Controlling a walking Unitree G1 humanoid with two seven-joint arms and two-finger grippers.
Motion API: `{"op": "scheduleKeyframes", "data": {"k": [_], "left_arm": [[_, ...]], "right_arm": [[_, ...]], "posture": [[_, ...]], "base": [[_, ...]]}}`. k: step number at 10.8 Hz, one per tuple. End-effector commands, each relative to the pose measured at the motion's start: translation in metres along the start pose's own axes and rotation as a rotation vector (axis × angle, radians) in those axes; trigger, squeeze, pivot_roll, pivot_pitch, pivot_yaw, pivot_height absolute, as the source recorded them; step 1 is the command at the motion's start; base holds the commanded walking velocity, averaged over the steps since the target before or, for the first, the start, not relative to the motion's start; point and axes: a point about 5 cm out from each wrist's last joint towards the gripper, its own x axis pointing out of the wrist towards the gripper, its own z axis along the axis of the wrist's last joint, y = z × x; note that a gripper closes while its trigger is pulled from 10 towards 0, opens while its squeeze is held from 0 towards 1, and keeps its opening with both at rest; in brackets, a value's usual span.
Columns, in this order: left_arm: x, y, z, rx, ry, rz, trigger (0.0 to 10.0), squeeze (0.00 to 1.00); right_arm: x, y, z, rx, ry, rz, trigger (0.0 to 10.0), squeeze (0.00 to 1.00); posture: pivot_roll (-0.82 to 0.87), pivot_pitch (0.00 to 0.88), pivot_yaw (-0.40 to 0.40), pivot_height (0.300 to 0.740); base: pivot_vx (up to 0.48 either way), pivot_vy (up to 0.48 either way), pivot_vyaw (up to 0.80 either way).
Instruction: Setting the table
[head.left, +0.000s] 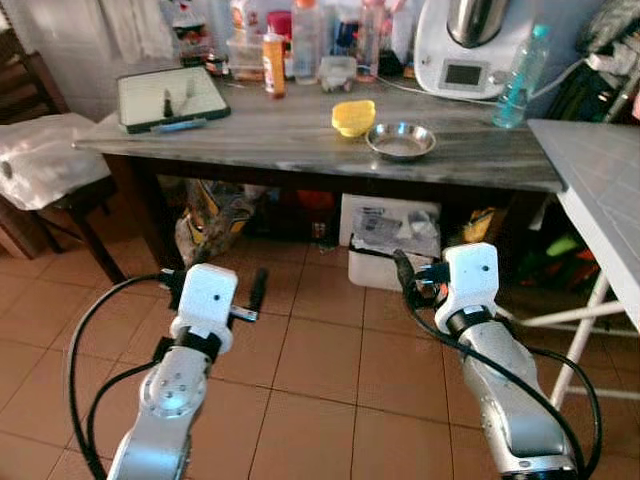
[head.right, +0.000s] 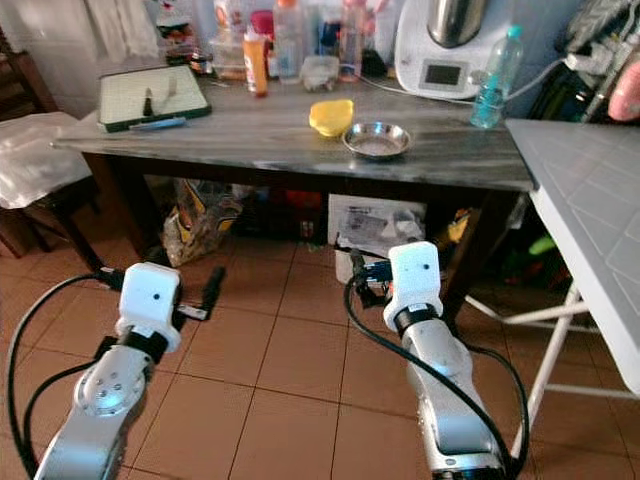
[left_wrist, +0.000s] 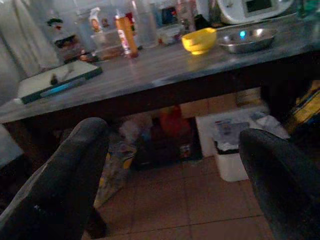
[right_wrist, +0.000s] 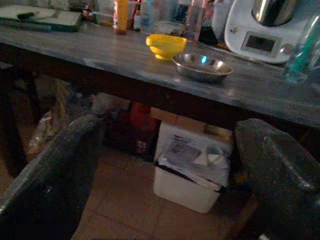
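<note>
Both grippers are in front of the table, a little above the height of its top, left gripper (left_wrist: 170, 165) and right gripper (right_wrist: 165, 170), fingers spread, holding nothing. Ahead of the fingers, on the table (head.left: 300, 140), a yellow bowl (head.left: 353, 117) sits just beside, perhaps touching, a steel dish (head.left: 401, 140).

No legible text, labels or numbers on anything.

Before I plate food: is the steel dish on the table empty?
Empty, as far as shown: the steel dish sits upright beside the yellow bowl, its bare shiny bottom visible.
</note>
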Motion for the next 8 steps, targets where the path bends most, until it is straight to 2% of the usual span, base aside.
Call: {"op": "scheduleKeyframes", "data": {"k": [1, 4, 5, 7, 8], "left_arm": [[0.0003, -0.0004, 0.0023, 0.001, -0.013, -0.009, 10.0, 0.0], [0.0013, -0.0038, 0.0025, -0.012, -0.016, -0.038, 10.0, 0.0], [0.0018, -0.0042, 0.0027, -0.015, -0.017, -0.044, 10.0, 0.0], [0.002, -0.0056, 0.0029, -0.019, -0.018, -0.052, 10.0, 0.0], [0.0018, -0.006, 0.0028, -0.017, -0.017, -0.056, 10.0, 0.0]], "right_arm": [[0.0015, 0.0006, 0.0016, -0.02, -0.013, -0.006, 10.0, 0.0], [0.0014, -0.0029, 0.0002, -0.004, -0.011, -0.026, 10.0, 0.0], [0.0, -0.001, -0.0001, -0.023, -0.011, -0.017, 10.0, 0.0], [-0.0018, 0.0027, -0.0011, 0.005, -0.004, 0.027, 10.0, 0.0], [-0.0016, 0.0017, 0.0003, -0.021, -0.018, 0.017, 10.0, 0.0]], "posture": [[0.13, 0.0, 0.002, 0.74], [0.12, 0.0, 0.006, 0.74], [0.12, 0.0, 0.008, 0.74], [0.12, 0.0, 0.007, 0.74], [0.12, 0.0, 0.008, 0.74]], "base": [[0.0, 0.0, 0.0], [0.0, 0.0, 0.0], [0.0, 0.0, 0.0], [0.0, 0.0, 0.0], [0.0, -0.326, 0.0]]}}
